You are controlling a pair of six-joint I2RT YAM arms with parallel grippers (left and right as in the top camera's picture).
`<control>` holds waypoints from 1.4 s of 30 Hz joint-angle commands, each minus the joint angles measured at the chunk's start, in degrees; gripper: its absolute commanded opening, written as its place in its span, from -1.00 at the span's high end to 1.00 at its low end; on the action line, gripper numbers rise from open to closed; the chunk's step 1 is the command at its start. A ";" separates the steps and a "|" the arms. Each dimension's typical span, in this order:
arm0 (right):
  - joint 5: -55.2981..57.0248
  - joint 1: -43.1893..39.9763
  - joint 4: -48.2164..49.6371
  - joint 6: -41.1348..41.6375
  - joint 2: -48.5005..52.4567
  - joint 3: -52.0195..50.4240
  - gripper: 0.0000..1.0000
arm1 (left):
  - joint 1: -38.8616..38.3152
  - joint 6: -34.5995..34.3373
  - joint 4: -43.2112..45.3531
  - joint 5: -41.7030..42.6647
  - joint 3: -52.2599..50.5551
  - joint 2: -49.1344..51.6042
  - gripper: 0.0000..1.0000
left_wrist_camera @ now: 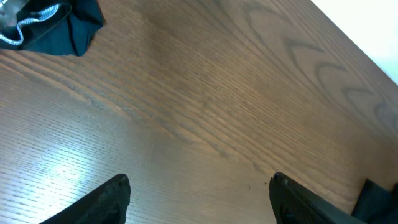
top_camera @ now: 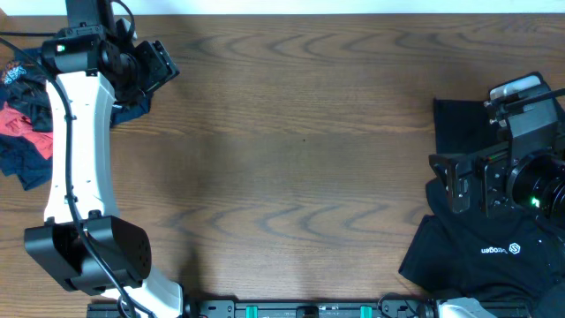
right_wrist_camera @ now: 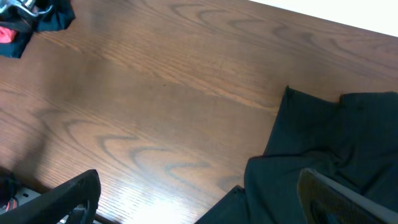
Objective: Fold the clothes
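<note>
The clothes are soft, light and limp, so they will sag and slip when lifted, and I judge it best to pinch a hem or shoulder corner rather than the middle. A crumpled pile of red and navy pieces (top_camera: 19, 115) lies at the far left corner of the desk (top_camera: 291, 159), and the black garments (top_camera: 477, 256) lie along the right edge. The left arm (top_camera: 75, 150) reaches along the left edge with the left gripper (top_camera: 157, 66) just beside the pile, jaws apart over bare wood, while the right gripper (top_camera: 455, 181) hangs over the black garments, jaws wide apart and holding nothing.
</note>
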 commanded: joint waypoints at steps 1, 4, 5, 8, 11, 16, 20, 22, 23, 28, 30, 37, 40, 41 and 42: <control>0.35 0.20 -0.20 -0.76 -0.09 0.70 -0.99 | 0.07 -0.50 -0.13 0.55 0.17 0.04 -0.48; 0.35 0.20 -0.17 -0.76 -0.09 0.70 -0.99 | 0.07 -0.50 -0.22 0.57 0.17 0.04 -0.48; 0.35 0.20 -0.17 -0.76 -0.09 0.70 -0.99 | 0.07 -0.50 -0.37 0.55 0.17 0.04 -0.49; 0.35 0.20 -0.17 -0.76 0.02 0.68 -0.99 | 0.09 -0.50 -0.76 0.55 0.17 0.04 -0.96; 0.35 0.20 -0.17 -0.76 -1.27 0.68 -0.98 | 0.09 -0.50 -0.87 0.52 0.17 0.04 -0.96; 0.35 0.20 -0.17 -0.76 -6.75 0.68 -0.99 | 0.09 -0.48 -1.84 0.52 0.17 0.04 -0.96; 0.35 0.20 -0.17 -0.76 -11.47 0.68 -0.98 | 0.09 -0.48 -1.86 0.52 0.17 0.04 -0.96; 0.35 0.20 -0.17 -0.76 -13.77 0.68 -0.99 | 0.09 -0.50 -1.86 0.52 0.17 0.04 -0.96; 0.35 0.20 -0.17 -0.76 -14.80 0.68 -0.99 | 0.09 -0.50 -1.84 0.52 0.17 0.04 -0.96; 0.35 0.17 -0.17 -0.76 -17.81 0.68 -0.99 | 0.09 -0.48 -1.84 0.52 0.17 0.04 -0.96; 0.35 0.13 -0.17 -0.76 -18.62 0.68 -0.99 | 0.09 -0.48 -1.84 0.52 0.17 0.04 -0.96; 0.35 0.13 -0.17 -0.76 -22.64 0.68 -0.99 | 0.09 -0.48 -1.84 0.52 0.17 0.04 -0.96; 0.35 -0.02 -0.17 -0.76 -25.03 0.68 -0.99 | 0.09 -0.50 -1.84 0.52 0.17 0.04 -0.96; 0.35 -0.13 -0.17 -0.76 -25.59 0.68 -0.99 | 0.09 -0.48 -1.84 0.52 0.17 0.04 -0.96; 0.35 -0.35 -0.17 -0.76 -26.51 0.68 -0.98 | 0.09 -0.48 -1.84 0.52 0.17 0.04 -0.96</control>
